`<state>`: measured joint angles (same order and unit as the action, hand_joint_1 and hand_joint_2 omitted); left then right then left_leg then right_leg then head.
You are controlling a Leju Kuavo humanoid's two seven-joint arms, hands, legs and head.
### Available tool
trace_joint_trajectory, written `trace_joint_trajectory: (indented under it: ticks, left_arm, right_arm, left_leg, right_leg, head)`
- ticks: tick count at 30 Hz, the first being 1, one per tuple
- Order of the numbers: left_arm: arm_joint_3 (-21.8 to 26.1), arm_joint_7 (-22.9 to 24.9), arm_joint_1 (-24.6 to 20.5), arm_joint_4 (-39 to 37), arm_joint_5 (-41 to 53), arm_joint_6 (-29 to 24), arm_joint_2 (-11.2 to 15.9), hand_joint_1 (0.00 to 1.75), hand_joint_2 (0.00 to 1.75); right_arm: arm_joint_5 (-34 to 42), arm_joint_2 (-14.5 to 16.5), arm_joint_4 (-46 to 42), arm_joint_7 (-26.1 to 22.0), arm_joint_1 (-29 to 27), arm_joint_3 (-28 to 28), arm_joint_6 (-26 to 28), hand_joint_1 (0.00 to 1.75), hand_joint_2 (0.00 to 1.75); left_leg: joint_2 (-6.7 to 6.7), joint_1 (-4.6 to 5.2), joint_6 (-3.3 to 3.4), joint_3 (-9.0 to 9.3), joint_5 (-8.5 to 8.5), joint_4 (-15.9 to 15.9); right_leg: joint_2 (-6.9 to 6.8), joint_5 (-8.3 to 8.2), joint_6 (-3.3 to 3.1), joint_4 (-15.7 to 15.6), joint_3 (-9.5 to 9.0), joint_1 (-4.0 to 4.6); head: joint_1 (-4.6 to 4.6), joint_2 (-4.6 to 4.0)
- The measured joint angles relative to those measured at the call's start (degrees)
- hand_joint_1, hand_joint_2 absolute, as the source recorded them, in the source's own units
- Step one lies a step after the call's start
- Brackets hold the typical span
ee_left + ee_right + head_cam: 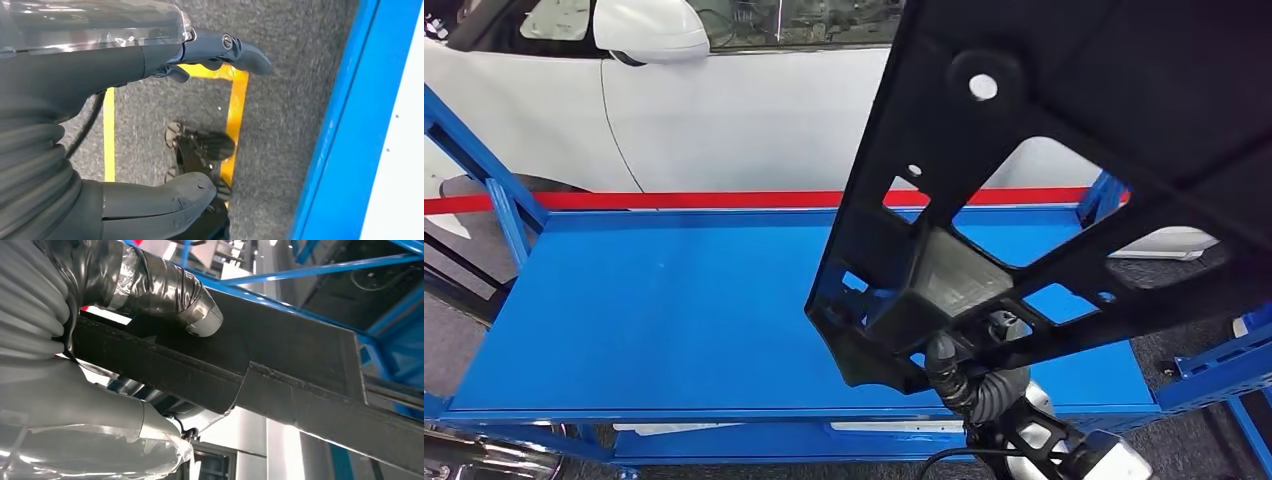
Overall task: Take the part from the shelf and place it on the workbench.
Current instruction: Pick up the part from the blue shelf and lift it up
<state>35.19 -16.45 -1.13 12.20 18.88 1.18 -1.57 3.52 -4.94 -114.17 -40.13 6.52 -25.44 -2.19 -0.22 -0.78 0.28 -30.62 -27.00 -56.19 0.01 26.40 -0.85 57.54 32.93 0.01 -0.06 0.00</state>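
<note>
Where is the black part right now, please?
In the head view the black part is on the right, held up by the right hand above the blue workbench.

Black openwork part (1044,180) above workbench (674,310)

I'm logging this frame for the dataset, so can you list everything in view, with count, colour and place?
Part: one, black, a frame with cut-outs, held up over the right of the workbench.
Workbench: one, blue, flat top right ahead.
Car: one, white, behind the workbench.
Red stripe: one, along the workbench's far edge.
Floor tape: yellow lines on grey carpet, below the left hand.
Right hand: one, grey, grips the part's edge.
Left hand: one, dark grey, hangs over the floor, holds nothing.
</note>
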Motion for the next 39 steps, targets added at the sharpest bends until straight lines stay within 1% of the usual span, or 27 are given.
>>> trace_joint_trajectory:
  ticks: [2, 3, 5, 6, 7, 8, 9, 10, 12, 13, 16, 18, 21, 22, 23, 24, 26, 27, 28, 31, 32, 33, 34, 36, 37, 38, 39]
  left_arm:
    - [-0.03, -0.04, 0.02, 0.00, -0.10, 0.08, 0.06, 0.00, 1.75]
    - [-0.03, 0.01, 0.00, 0.00, -0.25, 0.12, 0.06, 0.00, 1.75]
    - [0.05, 0.39, -0.03, 0.00, -0.80, 0.03, 0.06, 0.00, 1.75]
    - [0.16, 0.78, -0.04, 0.00, -1.10, -0.16, 0.06, 0.00, 1.75]
    - [0.33, 1.26, -0.04, 0.00, -1.40, -0.39, 0.04, 0.00, 1.75]
    - [0.56, 1.72, -0.04, 0.00, -1.65, -0.59, -0.01, 0.00, 1.75]
    - [0.81, 2.13, -0.05, 0.00, -1.85, -0.76, -0.09, 0.00, 1.75]
    - [1.06, 2.52, -0.05, 0.00, -1.99, -0.91, -0.20, 0.00, 1.75]
    - [1.50, 3.22, -0.09, 0.00, -2.15, -1.25, -0.45, 0.00, 1.75]
    - [1.67, 3.62, -0.10, 0.00, -2.19, -1.49, -0.57, 0.00, 1.75]
    - [2.26, 4.77, -0.11, -0.02, -2.27, -2.14, -0.97, 0.00, 1.75]
    - [2.57, 5.34, -0.15, -0.04, -2.27, -2.40, -1.25, 0.00, 1.75]
    - [2.73, 5.74, -0.17, -0.04, -2.23, -2.56, -1.46, 0.00, 1.75]
    - [2.79, 5.82, -0.17, -0.04, -2.22, -2.58, -1.49, 0.00, 1.75]
    - [2.84, 5.90, -0.17, -0.04, -2.17, -2.60, -1.52, 0.00, 1.75]
    - [2.89, 5.93, -0.21, -0.04, -2.13, -2.64, -1.55, 0.00, 1.75]
    - [2.96, 5.88, -0.38, -0.04, -2.05, -2.69, -1.58, 0.00, 1.75]
    - [2.98, 5.82, -0.53, -0.04, -2.03, -2.71, -1.58, 0.00, 1.75]
    - [3.00, 5.72, -0.63, -0.04, -1.99, -2.71, -1.60, 0.00, 1.75]
    - [3.07, 5.22, -0.61, -0.04, -1.78, -2.66, -1.66, 0.00, 1.75]
    - [3.09, 5.06, -0.59, -0.04, -1.68, -2.61, -1.68, 0.00, 1.75]
    - [3.10, 4.91, -0.59, -0.04, -1.58, -2.55, -1.70, 0.00, 1.75]
    - [3.12, 4.83, -0.62, -0.04, -1.49, -2.49, -1.72, 0.00, 1.75]
    - [3.15, 4.76, -0.65, -0.04, -1.42, -2.42, -1.71, 0.00, 1.75]
    - [3.16, 4.75, -0.65, -0.04, -1.40, -2.39, -1.71, 0.00, 1.75]
    - [3.17, 4.75, -0.65, -0.04, -1.39, -2.38, -1.71, 0.00, 1.75]
    - [3.19, 4.75, -0.64, -0.04, -1.38, -2.38, -1.71, 0.00, 1.75]
  right_arm:
    - [0.87, -0.31, -1.72, 0.05, -0.37, 0.00, -0.88, 1.75, 1.75]
    - [2.05, -0.46, -2.33, 0.10, -0.48, 0.00, -2.35, 1.75, 1.75]
    - [5.82, -0.67, -3.13, 0.66, -0.79, -0.02, -7.54, 1.75, 1.75]
    - [7.37, -0.75, -3.35, 1.09, -1.04, -0.11, -10.41, 1.75, 1.75]
    - [7.98, -0.88, -3.50, 1.50, -1.34, -0.30, -12.79, 1.75, 1.75]
    - [7.54, -1.04, -3.63, 1.71, -1.63, -0.53, -14.33, 1.75, 1.75]
    - [6.46, -1.27, -3.78, 1.72, -1.92, -0.78, -15.38, 1.75, 1.75]
    - [5.04, -1.62, -4.02, 1.49, -2.20, -1.02, -15.87, 1.75, 1.75]
    - [2.43, -2.54, -4.77, 0.82, -2.66, -1.30, -16.16, 1.75, 1.75]
    - [1.37, -3.10, -5.21, 0.55, -2.87, -1.38, -16.22, 1.75, 1.75]
    - [-0.37, -4.96, -6.50, 0.32, -3.32, -1.39, -16.44, 1.75, 1.75]
    - [-0.62, -6.15, -7.21, 0.28, -3.37, -1.35, -16.62, 1.75, 1.75]
    - [-0.59, -7.68, -7.59, 0.20, -3.37, -1.14, -17.15, 1.75, 1.75]
    - [-0.57, -8.12, -7.60, 0.17, -3.37, -1.08, -17.32, 1.75, 1.75]
    - [-0.60, -8.55, -7.61, 0.16, -3.36, -1.01, -17.44, 1.75, 1.75]
    - [-0.65, -8.94, -7.61, 0.16, -3.31, -0.91, -17.52, 1.75, 1.75]
    - [-0.74, -9.66, -7.67, 0.15, -3.18, -0.66, -17.57, 1.75, 1.75]
    - [-0.75, -10.02, -7.74, 0.16, -3.08, -0.52, -17.61, 1.75, 1.75]
    - [-0.76, -10.36, -7.80, 0.16, -2.98, -0.39, -17.67, 1.75, 1.75]
    - [-1.10, -11.31, -7.93, 0.17, -2.94, -0.10, -17.68, 1.75, 1.75]
    - [-1.32, -11.63, -8.01, 0.17, -3.02, -0.04, -17.60, 1.75, 1.75]
    - [-1.55, -11.92, -8.09, 0.18, -3.09, 0.00, -17.52, 1.75, 1.75]
    - [-1.74, -12.19, -8.17, 0.19, -3.16, 0.05, -17.48, 1.75, 1.75]
    - [-1.92, -12.50, -8.22, 0.21, -3.28, 0.11, -17.46, 1.75, 1.75]
    - [-1.95, -12.62, -8.22, 0.22, -3.33, 0.14, -17.46, 1.75, 1.75]
    - [-1.95, -12.70, -8.22, 0.22, -3.37, 0.15, -17.46, 1.75, 1.75]
    - [-1.95, -12.78, -8.22, 0.22, -3.39, 0.16, -17.46, 1.75, 1.75]
  left_leg:
    - [0.13, -0.23, 0.77, 0.10, 0.48, 0.55]
    - [0.22, -0.37, 1.12, 0.13, 0.68, 0.77]
    - [0.35, -0.31, 1.40, 0.01, 0.78, 0.76]
    - [0.38, -0.30, 1.41, -0.04, 0.82, 0.69]
    - [0.39, -0.31, 1.41, -0.07, 0.86, 0.60]
    - [0.39, -0.34, 1.39, -0.10, 0.89, 0.49]
    - [0.35, -0.38, 1.33, -0.11, 0.86, 0.34]
    - [0.28, -0.42, 1.20, -0.13, 0.78, 0.16]
    - [0.10, -0.33, 0.60, -0.41, 0.65, -0.28]
    - [0.06, -0.27, 0.21, -0.58, 0.70, -0.38]
    - [0.06, -0.35, -0.87, -0.99, 0.75, -0.41]
    - [0.09, -0.47, -1.29, -2.14, -1.92, -3.16]
    - [0.13, -0.56, -1.66, -5.86, -8.64, -13.78]
    - [0.12, -0.56, -1.70, -6.31, -9.61, -16.02]
    - [0.13, -0.55, -1.66, -5.70, -9.50, -16.15]
    - [0.13, -0.55, -1.54, -3.85, -8.39, -13.87]
    - [0.12, -0.49, -1.16, 1.86, -5.44, -5.06]
    - [0.07, -0.37, -0.94, 4.03, -4.38, -1.35]
    - [0.01, -0.22, -0.71, 5.20, -3.82, 0.89]
    - [0.01, 0.03, 0.23, 4.85, -2.62, 1.73]
    - [0.15, -0.05, 0.69, 4.51, -2.02, 1.85]
    - [0.34, -0.14, 1.17, 4.01, -1.35, 1.97]
    - [0.53, -0.19, 1.58, 3.39, -0.73, 1.99]
    - [0.70, 0.04, 2.02, 1.92, 0.30, 1.76]
    - [0.74, 0.15, 2.04, 1.14, 0.75, 1.59]
    - [0.77, 0.25, 2.01, 0.37, 1.15, 1.37]
    - [0.77, 0.34, 1.95, -0.32, 1.49, 1.13]
  right_leg:
    - [0.01, 1.29, 0.57, 1.56, 0.61, -0.07]
    - [0.02, 2.84, 0.78, 3.90, 1.61, -0.12]
    - [0.03, 6.71, 1.09, 11.23, 4.83, -0.35]
    - [0.03, 7.98, 1.26, 14.52, 6.32, -0.49]
    - [0.02, 8.23, 1.44, 16.16, 7.02, -0.65]
    - [0.01, 7.47, 1.58, 15.77, 6.74, -0.82]
    - [0.00, 5.75, 1.68, 13.19, 5.36, -1.03]
    - [-0.01, 3.74, 1.70, 9.25, 3.28, -1.20]
    - [0.03, 1.20, 1.48, 2.58, 0.00, -1.13]
    - [0.08, 0.81, 1.25, 1.05, -0.60, -0.97]
    - [0.10, 0.22, 0.16, 0.32, -0.29, -0.86]
    - [-0.11, -0.42, -0.73, -0.01, 0.15, -1.13]
    - [-0.34, -1.40, -1.27, -0.03, 1.45, -0.96]
    - [-0.37, -1.80, -1.25, -0.02, 1.96, -0.88]
    - [-0.37, -2.22, -1.18, -0.02, 2.45, -0.82]
    - [-0.35, -2.63, -1.06, -0.02, 2.88, -0.80]
    - [-0.32, -3.42, -0.64, -0.03, 3.45, -0.74]
    - [-0.32, -3.83, -0.30, -0.07, 3.63, -0.68]
    - [-0.35, -4.25, 0.08, -0.13, 3.75, -0.65]
    - [-0.36, -5.34, 1.26, -0.57, 3.94, -0.78]
    - [-0.29, -4.62, 1.56, -0.16, 4.24, -0.84]
    - [-0.20, -2.80, 1.80, 1.32, 4.84, -0.87]
    - [-0.13, -0.03, 1.97, 4.02, 5.74, -0.94]
    - [-0.10, 5.53, 2.23, 11.66, 7.66, -0.92]
    - [-0.10, 6.77, 2.31, 14.65, 8.03, -0.91]
    - [-0.11, 6.76, 2.28, 15.86, 7.50, -0.89]
    - [-0.10, 5.75, 2.12, 14.75, 5.82, -0.84]
  head:
    - [0.01, 0.00]
    - [0.01, 0.00]
    - [0.01, 0.00]
    - [0.01, 0.00]
    - [0.01, 0.00]
    - [0.01, 0.00]
    - [0.01, 0.00]
    - [0.01, 0.00]
    - [0.00, 0.00]
    - [0.01, 0.00]
    - [0.00, -0.01]
    - [-0.01, -0.01]
    - [-0.01, -0.01]
    - [-0.01, -0.01]
    - [-0.01, -0.01]
    - [-0.01, -0.01]
    - [-0.01, 0.00]
    - [0.01, 0.00]
    - [0.01, 0.00]
    - [0.02, -0.01]
    - [0.02, -0.01]
    - [0.02, -0.01]
    - [0.02, -0.01]
    - [0.00, 0.00]
    - [0.00, -0.01]
    - [-0.01, -0.01]
    - [-0.01, -0.01]
